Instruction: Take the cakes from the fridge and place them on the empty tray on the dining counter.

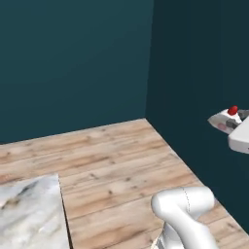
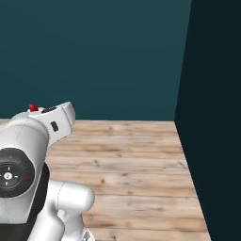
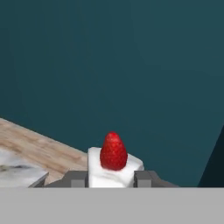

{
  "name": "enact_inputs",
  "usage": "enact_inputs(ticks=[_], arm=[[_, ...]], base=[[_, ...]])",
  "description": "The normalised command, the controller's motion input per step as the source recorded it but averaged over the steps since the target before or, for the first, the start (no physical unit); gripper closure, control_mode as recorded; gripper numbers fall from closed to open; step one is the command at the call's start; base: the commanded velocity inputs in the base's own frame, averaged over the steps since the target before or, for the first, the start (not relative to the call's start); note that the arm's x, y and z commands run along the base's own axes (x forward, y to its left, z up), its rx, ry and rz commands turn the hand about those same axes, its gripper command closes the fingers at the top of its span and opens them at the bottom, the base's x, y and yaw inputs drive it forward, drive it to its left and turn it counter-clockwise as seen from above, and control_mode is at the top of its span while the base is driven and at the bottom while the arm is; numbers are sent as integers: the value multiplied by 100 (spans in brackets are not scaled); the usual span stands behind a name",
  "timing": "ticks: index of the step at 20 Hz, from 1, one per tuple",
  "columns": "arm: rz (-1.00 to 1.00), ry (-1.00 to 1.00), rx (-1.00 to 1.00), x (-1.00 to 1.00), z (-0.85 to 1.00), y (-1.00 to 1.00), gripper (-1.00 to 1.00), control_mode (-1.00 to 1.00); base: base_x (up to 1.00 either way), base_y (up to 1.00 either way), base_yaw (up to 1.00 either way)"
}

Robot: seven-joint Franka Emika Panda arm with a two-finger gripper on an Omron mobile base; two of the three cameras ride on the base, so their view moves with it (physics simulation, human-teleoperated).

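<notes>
The white cake wedge (image 3: 114, 168) (red-topped) is clamped in the gripper (image 3: 111, 178) and carried in transit; next, the marble surface (image 1: 30, 214) must be reached for the tray.

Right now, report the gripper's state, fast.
Gripper: shut on the white cake wedge with the red top; its fingers press the wedge from both sides, carried in the air.

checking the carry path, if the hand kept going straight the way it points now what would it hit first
Probably the dark teal wall. The hand, shut on the white cake wedge, faces it over bare wood floor, with nothing between; how far off the wall stands is unclear.
</notes>
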Motion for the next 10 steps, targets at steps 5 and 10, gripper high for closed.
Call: enact_inputs(ticks=[5,10], arm=[[0,0,0,0,0,0,100,100],[0,0,0,0,0,0,100,100]], base=[[100,0,26],[100,-1,51]])
